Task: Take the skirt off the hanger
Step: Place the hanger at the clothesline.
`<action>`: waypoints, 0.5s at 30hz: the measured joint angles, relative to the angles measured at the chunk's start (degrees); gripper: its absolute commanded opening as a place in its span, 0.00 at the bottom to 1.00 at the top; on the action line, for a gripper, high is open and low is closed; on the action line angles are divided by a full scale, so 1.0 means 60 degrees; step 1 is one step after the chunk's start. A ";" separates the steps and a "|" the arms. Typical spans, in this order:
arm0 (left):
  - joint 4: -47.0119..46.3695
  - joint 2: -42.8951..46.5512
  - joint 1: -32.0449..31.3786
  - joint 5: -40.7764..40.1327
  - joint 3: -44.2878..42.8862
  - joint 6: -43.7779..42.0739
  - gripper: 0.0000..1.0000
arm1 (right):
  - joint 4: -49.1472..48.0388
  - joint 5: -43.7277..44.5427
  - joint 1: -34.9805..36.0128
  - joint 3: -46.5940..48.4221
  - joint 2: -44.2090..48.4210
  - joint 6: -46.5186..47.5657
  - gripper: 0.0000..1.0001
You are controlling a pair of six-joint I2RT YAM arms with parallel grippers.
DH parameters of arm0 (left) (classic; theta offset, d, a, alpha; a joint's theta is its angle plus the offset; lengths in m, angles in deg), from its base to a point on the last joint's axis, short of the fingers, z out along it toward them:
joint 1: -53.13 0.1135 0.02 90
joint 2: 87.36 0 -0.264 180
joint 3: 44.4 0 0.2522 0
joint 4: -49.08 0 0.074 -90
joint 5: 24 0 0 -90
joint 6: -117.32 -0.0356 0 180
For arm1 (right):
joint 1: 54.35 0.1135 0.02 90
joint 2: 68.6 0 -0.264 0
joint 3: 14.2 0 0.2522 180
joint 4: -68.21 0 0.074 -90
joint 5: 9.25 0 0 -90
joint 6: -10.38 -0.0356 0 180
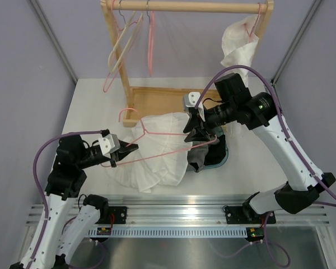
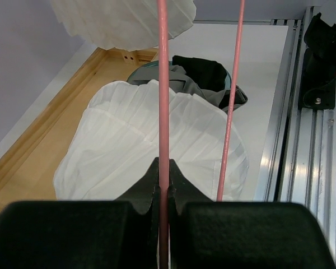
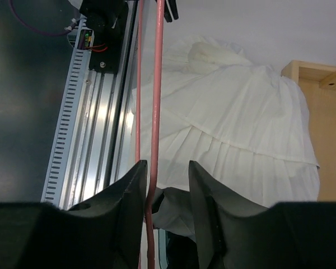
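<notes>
The pink wire hanger (image 1: 157, 156) is held level above the table between both grippers. My left gripper (image 1: 131, 150) is shut on one of its rods (image 2: 163, 84). My right gripper (image 1: 197, 134) is open around the other end, with the rod (image 3: 155, 84) resting against one finger. The grey skirt (image 1: 197, 157) lies bunched with dark cloth at the teal tub (image 1: 224, 154), right under my right gripper. It also shows in the left wrist view (image 2: 176, 81) and the right wrist view (image 3: 176, 210). I cannot tell whether it still touches the hanger.
A white pleated skirt (image 1: 151, 171) lies spread on the table under the hanger. The wooden rack (image 1: 185, 7) stands behind, with bare hangers (image 1: 123, 45), a white garment (image 1: 238, 42) and a wooden base (image 1: 157, 98). The aluminium rail (image 1: 173, 216) runs along the front.
</notes>
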 measured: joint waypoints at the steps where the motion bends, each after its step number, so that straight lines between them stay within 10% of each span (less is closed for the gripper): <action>1: -0.0109 -0.0051 -0.0004 -0.0025 0.0040 0.0036 0.00 | -0.0025 -0.0102 0.0000 0.0051 -0.0102 -0.0066 0.38; 11: -0.1013 -0.0594 -0.0080 -0.0160 0.0058 0.0280 0.02 | -0.0033 -0.0459 -0.0058 -0.0047 -0.0186 -0.0386 0.00; 14: -0.1231 -0.0710 -0.0160 -0.0222 0.0098 0.0382 0.23 | -0.0029 -0.0426 -0.0157 -0.0084 -0.0138 -0.0499 0.00; 15: -0.1333 -0.0747 -0.0160 -0.0306 0.0117 0.0506 0.48 | -0.0025 -0.0426 -0.0168 -0.0084 -0.0098 -0.0495 0.00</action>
